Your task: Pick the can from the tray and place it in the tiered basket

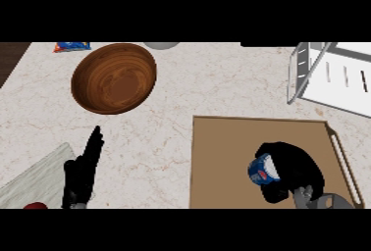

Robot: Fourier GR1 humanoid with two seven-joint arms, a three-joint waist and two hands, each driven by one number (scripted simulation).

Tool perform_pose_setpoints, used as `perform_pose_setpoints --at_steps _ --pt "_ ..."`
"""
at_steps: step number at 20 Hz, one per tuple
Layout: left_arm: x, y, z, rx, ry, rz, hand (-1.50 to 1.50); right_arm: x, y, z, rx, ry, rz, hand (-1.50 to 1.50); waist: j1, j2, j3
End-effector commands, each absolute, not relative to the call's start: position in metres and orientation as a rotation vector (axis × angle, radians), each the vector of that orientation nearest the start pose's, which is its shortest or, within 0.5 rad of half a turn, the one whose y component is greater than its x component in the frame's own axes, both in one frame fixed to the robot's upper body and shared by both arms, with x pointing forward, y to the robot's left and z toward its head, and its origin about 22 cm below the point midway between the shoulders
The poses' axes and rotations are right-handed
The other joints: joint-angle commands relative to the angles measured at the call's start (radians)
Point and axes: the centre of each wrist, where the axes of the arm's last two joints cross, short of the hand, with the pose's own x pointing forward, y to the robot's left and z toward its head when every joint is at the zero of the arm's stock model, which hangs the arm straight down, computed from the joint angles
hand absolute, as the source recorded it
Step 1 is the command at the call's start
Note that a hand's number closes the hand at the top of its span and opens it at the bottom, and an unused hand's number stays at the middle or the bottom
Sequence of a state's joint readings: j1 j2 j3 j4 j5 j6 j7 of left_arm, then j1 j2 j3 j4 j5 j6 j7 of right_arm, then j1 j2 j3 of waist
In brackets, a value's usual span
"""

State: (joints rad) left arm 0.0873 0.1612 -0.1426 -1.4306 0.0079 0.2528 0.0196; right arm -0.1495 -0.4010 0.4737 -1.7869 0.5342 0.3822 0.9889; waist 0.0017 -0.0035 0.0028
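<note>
Right hand (293, 169): lower right of the head view, over the tray (225, 162), fingers curled round the can (262, 170); grey forearm enters at the lower edge.
Can: blue with white marking, tilted, held above the tray's right half; only its left side shows past the black fingers.
Tray: flat brown board, raised rim, pale handle along its right edge; its left half is bare.
Left hand (83, 169): lower left, fingers straight and together, pointing up the view, holding nothing, beside a grey-white slab (36, 179).
Tiered basket (326, 73): upper right corner, metal frame and white slotted shelf, cut by the view's edge, apart from the tray.
Wooden bowl (115, 78): upper left on the bench (217, 83), open marbled surface between it, the tray and the basket.
Blue packet (71, 46): far edge, beside the bowl.
</note>
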Motion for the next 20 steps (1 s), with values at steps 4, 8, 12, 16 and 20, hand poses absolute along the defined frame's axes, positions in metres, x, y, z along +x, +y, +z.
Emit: perform_pose_setpoints --at_steps 4,8,12,16,20 --pt "0.221 0.263 -0.063 0.255 -1.291 -0.024 0.0 0.251 -0.194 0.045 -0.743 -0.737 1.143 1.5 0.0 0.005 -0.003" --pt "0.214 0.254 -0.056 0.241 -1.303 -0.005 0.0 0.247 -0.186 0.049 -0.855 -0.803 1.211 1.5 0.001 0.004 -0.003" --pt "0.226 0.258 -0.054 0.242 -1.3 -0.023 0.0 0.25 -0.156 0.052 -0.879 -0.901 1.099 1.5 0.0 0.004 -0.003" --pt "0.204 0.254 -0.057 0.277 -1.294 0.016 0.0 0.247 -0.331 0.079 -0.93 -0.942 1.079 1.5 -0.036 0.005 0.002" --pt "0.195 0.254 -0.06 0.276 -1.292 0.032 0.0 0.249 -0.418 0.111 -0.969 -0.981 0.981 1.5 -0.043 0.006 0.005"
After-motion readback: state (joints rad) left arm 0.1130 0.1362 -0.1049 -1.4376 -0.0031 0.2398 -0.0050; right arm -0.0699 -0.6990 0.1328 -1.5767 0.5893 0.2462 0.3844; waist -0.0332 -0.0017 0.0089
